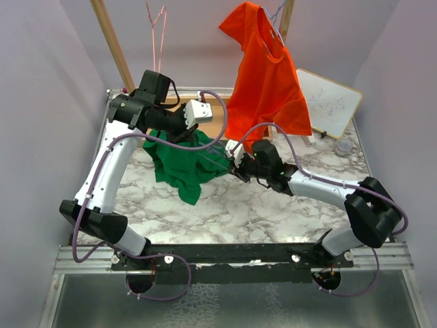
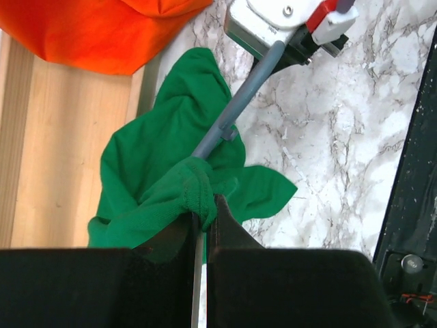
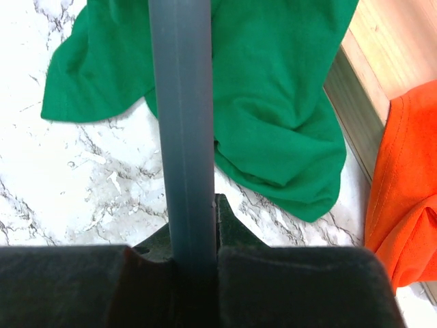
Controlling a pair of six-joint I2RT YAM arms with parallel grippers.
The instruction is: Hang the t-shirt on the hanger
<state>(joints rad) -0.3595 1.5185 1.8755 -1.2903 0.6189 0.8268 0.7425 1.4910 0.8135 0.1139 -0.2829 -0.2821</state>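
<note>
The green t-shirt (image 1: 181,167) hangs bunched above the marble table (image 1: 273,205), left of centre. My left gripper (image 1: 198,126) is shut on a rolled hem of the t-shirt (image 2: 164,150); its jaws (image 2: 203,208) pinch the fold. The slate blue-grey hanger (image 2: 235,109) runs as a bar from my right gripper down into the cloth. My right gripper (image 1: 232,160) is shut on that hanger (image 3: 181,102), the bar clamped between its jaws (image 3: 193,212). Beyond the bar the t-shirt (image 3: 273,102) sags onto the marble. Most of the hanger is hidden by fabric.
An orange-red t-shirt (image 1: 263,75) hangs on a pale hanger at the back, close to both grippers. A thin pink wire hanger (image 1: 158,27) hangs back left by a wooden post (image 1: 113,41). A small whiteboard (image 1: 329,102) leans back right. A wooden board (image 3: 396,41) lies behind.
</note>
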